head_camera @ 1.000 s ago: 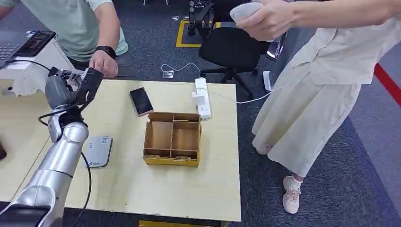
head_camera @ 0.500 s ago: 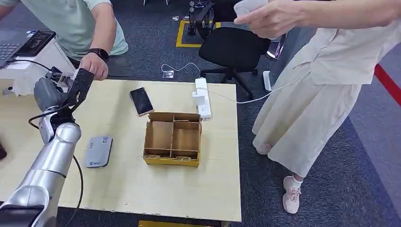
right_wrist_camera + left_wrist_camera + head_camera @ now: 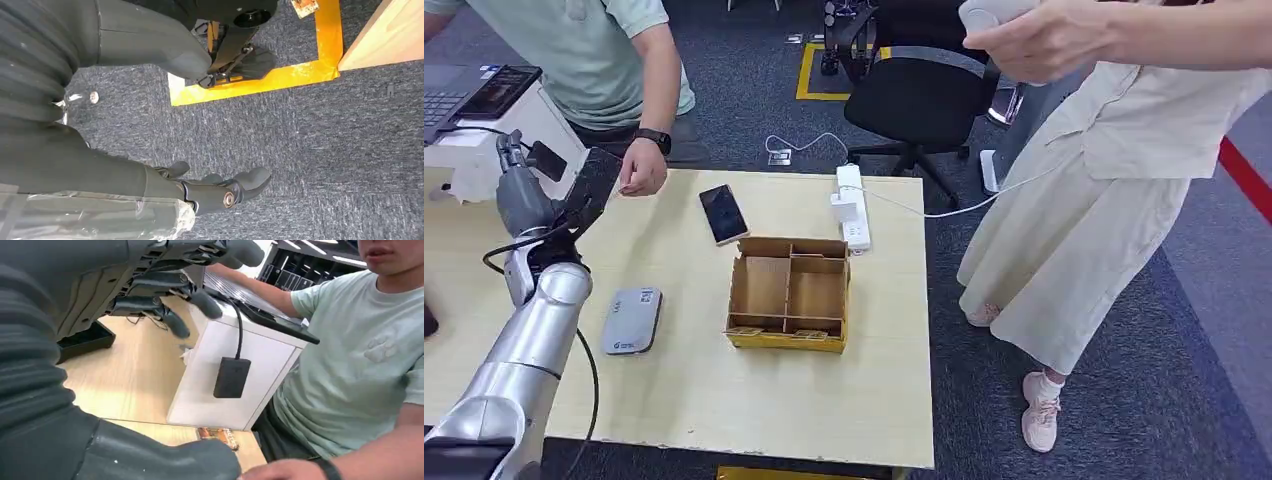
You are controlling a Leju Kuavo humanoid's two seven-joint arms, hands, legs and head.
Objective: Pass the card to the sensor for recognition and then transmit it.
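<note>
Beside the spread, empty left hand [image 3: 589,185] a person's hand [image 3: 642,180] hovers; phone [image 3: 723,213] near box [image 3: 789,293].

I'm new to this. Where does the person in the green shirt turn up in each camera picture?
Head view: person in green at top left, behind the table's far left corner.
Left wrist view: person in green on the right side, close up.
Right wrist view: not in it; that camera faces the carpet.
Shared landmark: the white box with a laptop on it, beside the person.
</note>
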